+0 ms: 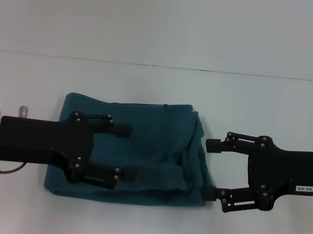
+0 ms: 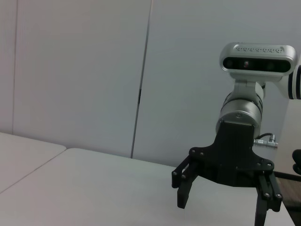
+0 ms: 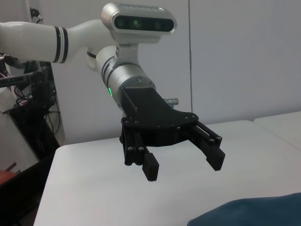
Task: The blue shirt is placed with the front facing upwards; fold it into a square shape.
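Blue shirt (image 1: 157,152): folded to rough rectangle, centre of head frame, on white table (image 1: 169,30). Left gripper (image 1: 124,152): centre-left, over shirt, fingers spread apart. Right gripper (image 1: 212,168): centre-right, at shirt's right edge, fingers spread, holding nothing.

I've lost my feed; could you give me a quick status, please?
Left gripper open above blue shirt. Right gripper open at its edge. Shirt folded, rumpled. Nothing in the way.

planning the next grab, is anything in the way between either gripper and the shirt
Nothing visible. The left gripper hangs open over the shirt; the right gripper is open at its edge, with only bare table around.
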Available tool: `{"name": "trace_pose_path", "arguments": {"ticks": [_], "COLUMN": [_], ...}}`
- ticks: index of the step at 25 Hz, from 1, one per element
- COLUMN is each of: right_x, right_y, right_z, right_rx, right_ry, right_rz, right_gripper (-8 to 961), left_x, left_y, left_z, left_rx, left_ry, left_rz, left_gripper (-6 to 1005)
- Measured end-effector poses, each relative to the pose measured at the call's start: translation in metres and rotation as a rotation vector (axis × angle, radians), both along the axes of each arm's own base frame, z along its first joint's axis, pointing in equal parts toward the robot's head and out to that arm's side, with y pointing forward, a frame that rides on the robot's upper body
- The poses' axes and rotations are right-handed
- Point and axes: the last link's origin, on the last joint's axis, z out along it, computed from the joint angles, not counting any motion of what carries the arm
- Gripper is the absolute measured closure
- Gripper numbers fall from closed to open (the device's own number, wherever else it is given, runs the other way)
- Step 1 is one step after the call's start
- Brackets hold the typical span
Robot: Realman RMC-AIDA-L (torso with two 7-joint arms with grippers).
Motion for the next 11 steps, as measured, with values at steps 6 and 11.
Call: {"name": "trace_pose_path", "arguments": {"ticks": [6, 11], "right_x": [0.0005, 0.0005], "right_y": [-0.0003, -0.0003], "right_z": [-0.0007, -0.0010], "right_rx": [-0.002, -0.002], "right_ry": [-0.002, -0.001], "right_rz": [-0.002, -0.003], "right_gripper": [8, 8], "left_x": [0.0027, 0.0043], "left_y": [0.0015, 0.0024], "left_z": [-0.0033, -0.0041], "left_rx": [-0.007, -0.001], "left_ry": [0.028, 0.033], "left_rz": [-0.025, -0.040], "left_gripper": [125, 125]}}
